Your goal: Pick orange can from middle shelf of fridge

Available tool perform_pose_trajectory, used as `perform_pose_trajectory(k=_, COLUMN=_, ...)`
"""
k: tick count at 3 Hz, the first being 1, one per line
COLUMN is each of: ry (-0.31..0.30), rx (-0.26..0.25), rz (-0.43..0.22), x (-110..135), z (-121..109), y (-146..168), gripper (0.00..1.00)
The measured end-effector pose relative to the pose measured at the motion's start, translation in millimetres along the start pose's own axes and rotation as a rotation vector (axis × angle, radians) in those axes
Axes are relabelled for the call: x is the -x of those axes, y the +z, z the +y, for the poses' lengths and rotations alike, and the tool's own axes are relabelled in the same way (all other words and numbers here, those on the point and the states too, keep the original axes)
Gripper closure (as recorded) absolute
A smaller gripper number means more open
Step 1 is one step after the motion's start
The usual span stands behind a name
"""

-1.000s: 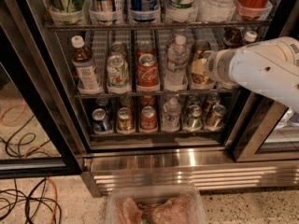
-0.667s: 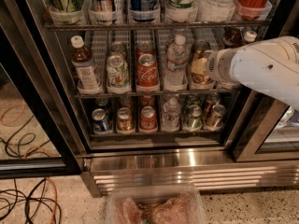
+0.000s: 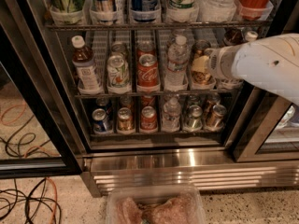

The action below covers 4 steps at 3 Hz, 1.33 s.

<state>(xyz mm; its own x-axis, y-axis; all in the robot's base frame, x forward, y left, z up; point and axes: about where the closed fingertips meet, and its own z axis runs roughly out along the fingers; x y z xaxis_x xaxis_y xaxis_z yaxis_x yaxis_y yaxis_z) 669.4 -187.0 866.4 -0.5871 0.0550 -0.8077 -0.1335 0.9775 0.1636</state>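
Note:
The fridge [image 3: 154, 164] stands open to the camera view, with wire shelves of drinks. On the middle shelf [image 3: 140, 94] stand a brown bottle, a white-and-green can, a red Coca-Cola can [image 3: 148, 70], a water bottle and, right of it, the orange can [image 3: 200, 70]. My white arm reaches in from the right. My gripper [image 3: 210, 63] is at the orange can's right side and upper part, and covers part of it. The can stands upright in its lane.
The top shelf holds tall cans and bottles. The bottom shelf holds several cans and a small water bottle [image 3: 171, 113]. A black door frame [image 3: 51, 120] stands at the left. Cables [image 3: 28, 199] lie on the floor at the left. A clear plastic tub [image 3: 154, 206] is at the bottom centre.
The arm has barely shifted at the orange can. The can and the other drinks stand as before.

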Motion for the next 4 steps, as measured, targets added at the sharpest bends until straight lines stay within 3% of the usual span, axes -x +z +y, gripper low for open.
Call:
perform_pose_trajectory(k=1, ry=0.0, rx=0.005, rz=0.005, x=1.2, z=0.8, y=-3.0, gripper=1.0)
perform_pose_trajectory(k=2, ry=0.011, rx=0.036, rz=0.013, x=20.2, z=4.2, y=-31.6, gripper=1.0)
perform_pose_trajectory(k=3, ry=0.002, rx=0.094, rz=0.108, x=21.3, z=10.2, y=-55.6, gripper=1.0)
perform_pose_trajectory(k=4, ry=0.021, rx=0.13, rz=0.234, x=1.1, z=12.6, y=-71.9, gripper=1.0)
